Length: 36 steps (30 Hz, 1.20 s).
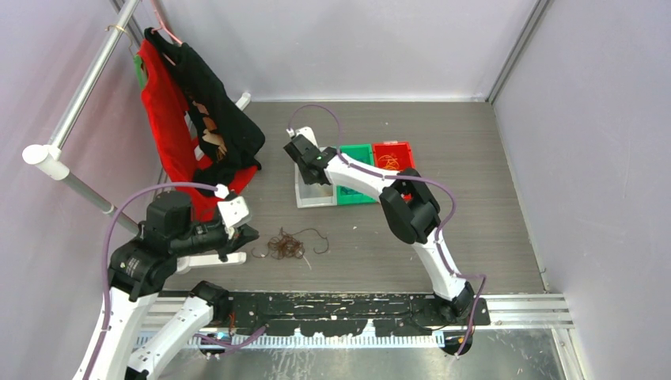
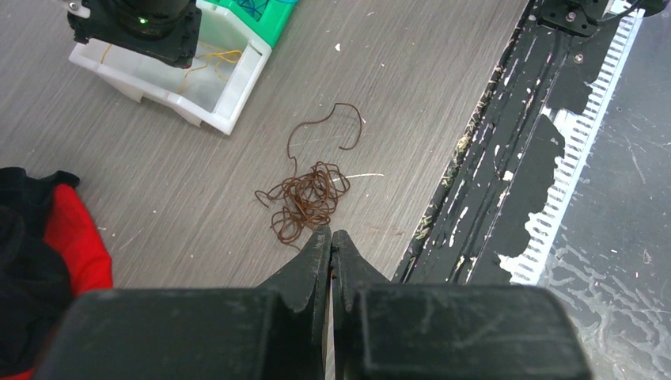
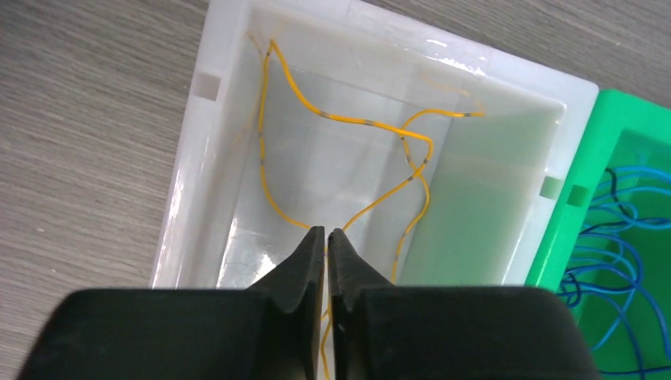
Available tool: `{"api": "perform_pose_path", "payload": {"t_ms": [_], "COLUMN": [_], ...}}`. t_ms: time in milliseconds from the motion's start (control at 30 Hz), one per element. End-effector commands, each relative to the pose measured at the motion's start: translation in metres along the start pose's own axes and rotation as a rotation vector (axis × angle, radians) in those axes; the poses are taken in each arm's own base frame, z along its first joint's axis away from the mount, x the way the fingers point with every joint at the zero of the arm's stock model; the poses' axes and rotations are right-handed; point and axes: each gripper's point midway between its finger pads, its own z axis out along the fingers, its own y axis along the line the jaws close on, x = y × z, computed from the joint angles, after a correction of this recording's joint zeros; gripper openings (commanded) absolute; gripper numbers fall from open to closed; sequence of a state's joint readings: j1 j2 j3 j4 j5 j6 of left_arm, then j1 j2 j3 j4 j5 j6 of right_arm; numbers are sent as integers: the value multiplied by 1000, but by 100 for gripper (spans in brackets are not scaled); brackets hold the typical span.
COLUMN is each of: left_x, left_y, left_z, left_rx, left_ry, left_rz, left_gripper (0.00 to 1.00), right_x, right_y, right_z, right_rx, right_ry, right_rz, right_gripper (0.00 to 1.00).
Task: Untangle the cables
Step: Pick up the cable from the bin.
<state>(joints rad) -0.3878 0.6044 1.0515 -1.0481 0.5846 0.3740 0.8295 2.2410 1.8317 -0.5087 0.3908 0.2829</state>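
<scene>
The left gripper (image 2: 331, 234), jaws pressed together on nothing, hovers near a dark brown tangle of thin wiry cables (image 2: 305, 199) on the grey wood-grain table (image 2: 158, 158). The right gripper (image 3: 326, 232) pinches a thin yellow-orange cable strand (image 3: 348, 119) lying in the white plastic bin (image 3: 188, 162).

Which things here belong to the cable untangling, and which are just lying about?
Job in hand: brown tangle; yellow cable in white bin; blue cables in green bin; red bin.
Lying about: red and black clothes; rail.
</scene>
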Motion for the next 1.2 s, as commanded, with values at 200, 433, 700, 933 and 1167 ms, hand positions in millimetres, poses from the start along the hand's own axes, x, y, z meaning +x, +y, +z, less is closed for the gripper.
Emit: {"api": "perform_pose_path", "payload": {"t_ms": [200,433,700,933,1167], "left_x": [-16,-19,-21,-23,-27], "left_y": [4,3,3,4,5], "left_z": [-8,-10,-13,-14,-16], "left_rx": [-27,-24,-34,-39,-48], "left_ry": [-37,-45,-52,-57,-58], "left_rz": [47,52,62,60,68], "left_gripper": [4,4,5,6,6], "right_x": [-54,-17,10,-7,-70], "right_y": [-7,-3,4,2,-13], "right_z": [-66,-54,-34,-39,-101], "right_rx": [-29,-9,19,22,-47], "right_ry": [-119,-32,26,-31,-186], "right_rz": [3,-47,-96,-105,-26], "right_gripper": [40,45,37,10,1]}}
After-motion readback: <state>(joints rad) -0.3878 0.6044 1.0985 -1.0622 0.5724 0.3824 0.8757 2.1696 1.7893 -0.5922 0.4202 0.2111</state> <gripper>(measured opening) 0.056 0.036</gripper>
